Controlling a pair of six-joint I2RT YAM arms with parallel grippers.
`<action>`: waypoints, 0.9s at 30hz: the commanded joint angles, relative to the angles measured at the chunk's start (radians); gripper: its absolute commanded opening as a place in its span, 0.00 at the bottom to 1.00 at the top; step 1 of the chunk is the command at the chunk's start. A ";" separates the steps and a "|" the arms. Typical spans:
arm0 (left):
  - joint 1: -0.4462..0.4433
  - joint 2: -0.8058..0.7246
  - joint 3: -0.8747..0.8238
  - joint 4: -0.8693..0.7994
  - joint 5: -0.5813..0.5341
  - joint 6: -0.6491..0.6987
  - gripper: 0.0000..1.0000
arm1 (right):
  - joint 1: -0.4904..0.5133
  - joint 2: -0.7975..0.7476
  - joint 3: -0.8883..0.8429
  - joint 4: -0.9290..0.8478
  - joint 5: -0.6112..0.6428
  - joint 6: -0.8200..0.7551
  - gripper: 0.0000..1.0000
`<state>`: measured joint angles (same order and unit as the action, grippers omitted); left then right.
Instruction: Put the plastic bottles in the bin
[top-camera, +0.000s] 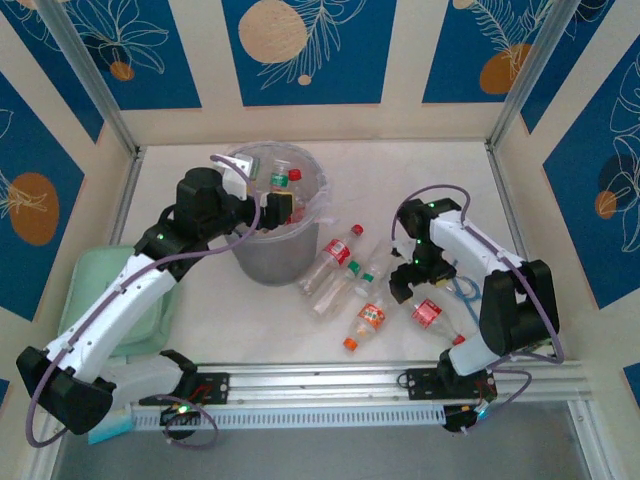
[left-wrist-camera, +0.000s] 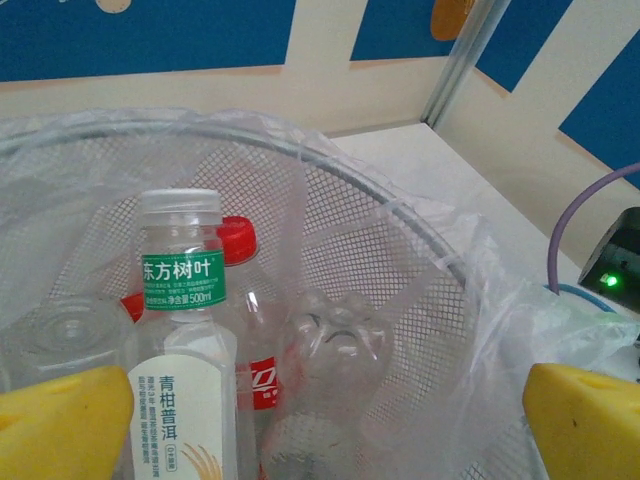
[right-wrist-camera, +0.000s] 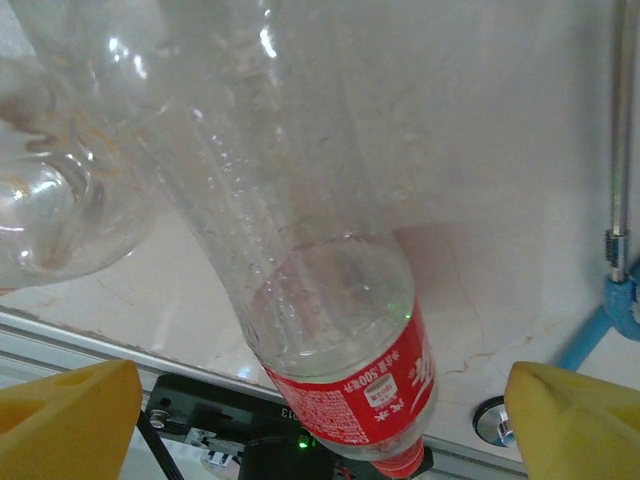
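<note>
The bin (top-camera: 262, 255), a grey mesh bucket lined with a clear bag, holds several plastic bottles. In the left wrist view I see a white-and-green labelled one (left-wrist-camera: 185, 350), a red-capped one (left-wrist-camera: 238, 240) and a clear bottle's base (left-wrist-camera: 335, 340) inside it. My left gripper (top-camera: 277, 207) hovers over the bin's mouth, open (left-wrist-camera: 320, 430) with nothing between its yellow fingertips (left-wrist-camera: 60, 420). More bottles lie on the table: red-capped (top-camera: 340, 255), green-capped (top-camera: 352, 283), orange-capped (top-camera: 368, 320). My right gripper (top-camera: 412, 290) is open (right-wrist-camera: 322, 400) just above a red-labelled bottle (right-wrist-camera: 340, 330), fingertips wide on either side of it.
A pale green tray (top-camera: 100, 290) lies at the left under my left arm. A metal rail (top-camera: 350, 385) runs along the near table edge. A blue cable (top-camera: 465, 290) lies right of the bottles. Another clear bottle (right-wrist-camera: 50, 210) rests beside the red-labelled one.
</note>
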<state>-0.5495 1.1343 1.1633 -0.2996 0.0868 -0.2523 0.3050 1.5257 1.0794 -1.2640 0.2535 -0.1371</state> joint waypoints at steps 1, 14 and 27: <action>0.011 -0.019 -0.016 0.042 0.033 0.015 0.99 | 0.015 0.027 -0.037 0.041 0.002 -0.044 0.95; 0.025 -0.045 -0.025 0.038 0.033 -0.001 0.99 | 0.002 0.106 -0.052 0.120 0.010 -0.087 0.79; 0.039 -0.055 -0.011 0.015 -0.001 -0.010 0.99 | -0.025 -0.018 0.079 0.040 0.002 -0.070 0.52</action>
<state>-0.5205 1.0874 1.1450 -0.2924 0.0963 -0.2539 0.2863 1.5723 1.0927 -1.1698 0.2657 -0.2100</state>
